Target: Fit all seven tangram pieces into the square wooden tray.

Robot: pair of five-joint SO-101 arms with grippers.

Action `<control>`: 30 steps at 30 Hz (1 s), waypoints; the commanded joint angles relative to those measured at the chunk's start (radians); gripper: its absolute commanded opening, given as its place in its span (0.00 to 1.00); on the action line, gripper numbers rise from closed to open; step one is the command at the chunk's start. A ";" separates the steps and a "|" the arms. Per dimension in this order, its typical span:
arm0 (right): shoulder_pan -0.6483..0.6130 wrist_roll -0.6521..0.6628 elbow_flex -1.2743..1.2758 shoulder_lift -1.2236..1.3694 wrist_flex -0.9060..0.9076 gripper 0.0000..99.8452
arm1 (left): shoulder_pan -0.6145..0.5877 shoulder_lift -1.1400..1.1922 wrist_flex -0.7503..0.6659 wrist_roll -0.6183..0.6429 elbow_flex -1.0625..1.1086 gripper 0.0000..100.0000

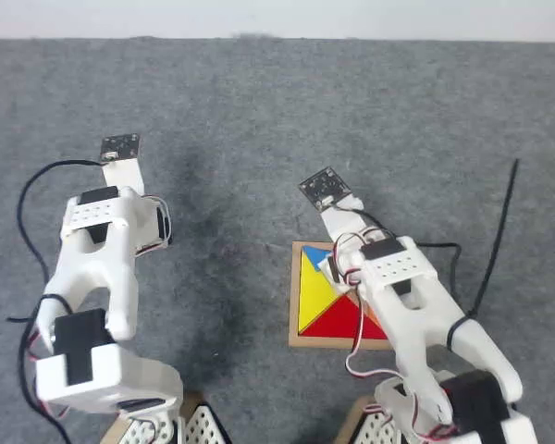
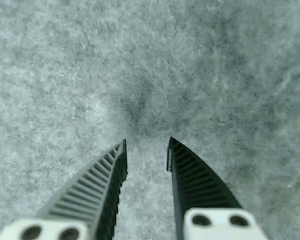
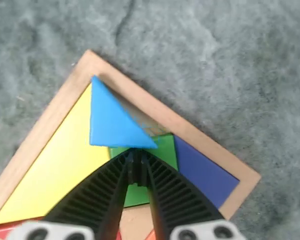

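Observation:
The square wooden tray (image 3: 60,95) lies on grey carpet under my right arm (image 1: 393,273). In it lie a big yellow triangle (image 3: 55,175), a green piece (image 3: 162,150), a dark blue piece (image 3: 202,170) and a red triangle (image 1: 338,322). A light blue triangle (image 3: 112,120) sits tilted in the tray's corner, one edge resting up on the rim. My right gripper (image 3: 136,159) is shut, its tips at that triangle's near edge, over the green piece. My left gripper (image 2: 146,147) hangs open over bare carpet, well to the left of the tray, nothing between its fingers.
An orange piece (image 1: 375,324) peeks out beside the right arm. Cables (image 1: 495,250) trail off to the right of the tray. Grey carpet (image 1: 222,166) spreads between and beyond the arms. Both arm bases (image 1: 102,379) stand at the near edge.

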 commanded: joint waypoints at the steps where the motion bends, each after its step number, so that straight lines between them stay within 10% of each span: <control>1: 0.021 0.018 -0.071 0.015 -0.012 0.01 | -0.003 -0.044 -0.015 -0.011 -0.008 0.13; 18: 0.107 -0.087 -0.015 -0.255 0.056 0.01 | -0.021 -0.098 -0.006 0.037 -0.008 0.12; 30: 0.208 -0.028 0.264 -0.835 0.263 0.01 | 0.055 -1.019 -0.249 -0.006 0.585 0.11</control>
